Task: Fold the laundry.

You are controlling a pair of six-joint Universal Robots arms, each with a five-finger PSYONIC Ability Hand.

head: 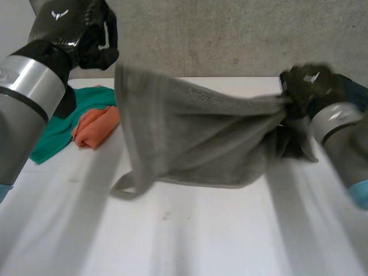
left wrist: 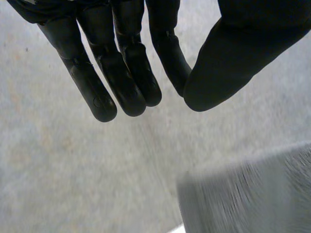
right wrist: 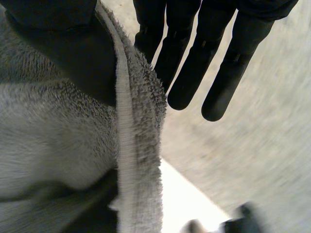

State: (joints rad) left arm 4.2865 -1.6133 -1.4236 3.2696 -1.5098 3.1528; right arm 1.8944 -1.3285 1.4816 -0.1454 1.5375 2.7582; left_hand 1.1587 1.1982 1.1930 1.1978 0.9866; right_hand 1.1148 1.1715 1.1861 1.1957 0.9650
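Laundry: grey towel [head: 201, 132] aloft, stretched left to right, bunched at right end, left corner drooping; green cloth [head: 52, 132], orange cloth [head: 95, 126] crumpled, touching, far left.

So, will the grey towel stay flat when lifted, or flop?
Probably floppy: the towel sags from the right hand, its low corner hanging down to the table. Its thick pile suggests some weight for its size. The fuzzy surface is unlikely to slip.
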